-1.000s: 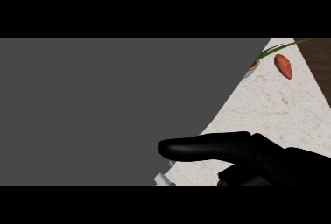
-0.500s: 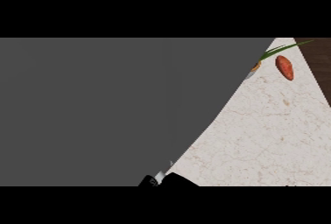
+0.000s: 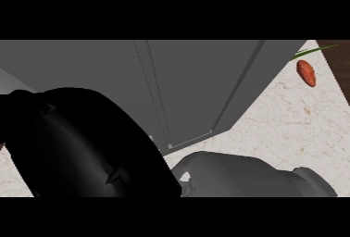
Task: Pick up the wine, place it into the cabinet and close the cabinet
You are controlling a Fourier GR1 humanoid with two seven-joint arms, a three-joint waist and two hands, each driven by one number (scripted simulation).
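one black hand fills the lower left of the head view, so near the camera that it reads as a single dark mass. i cannot tell whether it is spread, curled or holding anything. a grey forearm lies just beside it along the lower edge, coming in from the lower right and meeting the black mass near the middle. by that i take it for the right hand.

above the hand and the forearm, the grey cabinet covers most of the upper view. its flat panels are split by thin lines, and one corner points down towards the forearm. where the wine is i cannot tell, since no part of it shows past the hand or the cabinet's panels.

to the right of the cabinet lies the pale speckled counter. well apart from the hand, near the upper right corner, an orange sweet potato rests on the counter, with a green leaf just above it. a dark brown strip runs along the counter's far right edge.
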